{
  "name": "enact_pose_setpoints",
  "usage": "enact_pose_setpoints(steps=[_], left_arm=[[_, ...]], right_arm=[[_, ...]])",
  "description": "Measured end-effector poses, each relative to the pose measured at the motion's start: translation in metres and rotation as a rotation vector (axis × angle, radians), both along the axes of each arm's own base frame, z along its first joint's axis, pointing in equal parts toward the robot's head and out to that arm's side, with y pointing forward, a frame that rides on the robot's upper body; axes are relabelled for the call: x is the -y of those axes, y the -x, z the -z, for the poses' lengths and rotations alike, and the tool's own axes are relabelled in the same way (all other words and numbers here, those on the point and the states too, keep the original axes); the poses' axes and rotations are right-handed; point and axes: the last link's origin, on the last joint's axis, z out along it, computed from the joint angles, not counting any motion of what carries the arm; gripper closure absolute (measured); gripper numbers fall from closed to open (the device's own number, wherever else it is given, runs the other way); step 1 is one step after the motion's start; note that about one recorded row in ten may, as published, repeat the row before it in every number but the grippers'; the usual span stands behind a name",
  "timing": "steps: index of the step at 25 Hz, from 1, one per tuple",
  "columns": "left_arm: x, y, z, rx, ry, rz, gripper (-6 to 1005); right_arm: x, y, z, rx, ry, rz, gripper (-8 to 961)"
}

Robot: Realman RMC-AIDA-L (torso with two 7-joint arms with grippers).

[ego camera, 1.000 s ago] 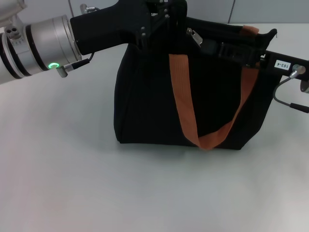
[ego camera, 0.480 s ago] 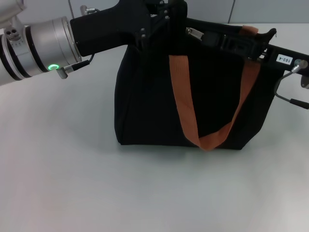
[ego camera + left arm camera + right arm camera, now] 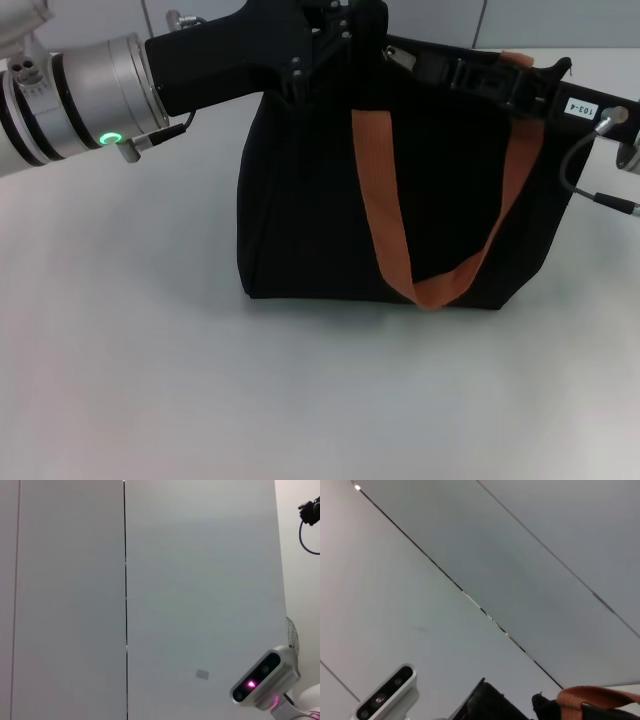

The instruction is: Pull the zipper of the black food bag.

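The black food bag (image 3: 300, 200) stands upright on the white table, with an orange strap (image 3: 385, 220) hanging down its front. My left gripper (image 3: 335, 45) reaches in from the left and is shut on the bag's top left corner. My right gripper (image 3: 420, 65) lies along the bag's top edge from the right and is shut on the small silver zipper (image 3: 396, 55). The right wrist view shows an orange strap (image 3: 600, 697) and a black part of the bag (image 3: 490, 705). The left wrist view shows neither bag nor fingers.
The white table (image 3: 150, 380) stretches in front of and to the left of the bag. A grey cable (image 3: 580, 185) loops off my right arm beside the bag's right side. Both wrist views face the wall panels and the other arm's wrist camera (image 3: 262, 680).
My right gripper has moved up and a little left along the bag's top edge, and the silver zipper has moved with it. My left arm has stayed still.
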Motion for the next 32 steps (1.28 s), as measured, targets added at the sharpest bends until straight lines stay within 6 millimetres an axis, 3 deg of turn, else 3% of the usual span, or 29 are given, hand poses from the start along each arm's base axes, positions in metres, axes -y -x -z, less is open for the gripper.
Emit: enact_pose_setpoints(steps=[32], left_arm=[[0.001, -0.003, 0.001, 0.013, 0.007, 0.01, 950]], right_arm=[[-0.011, 0.016, -0.008, 0.001, 0.018, -0.017, 953]])
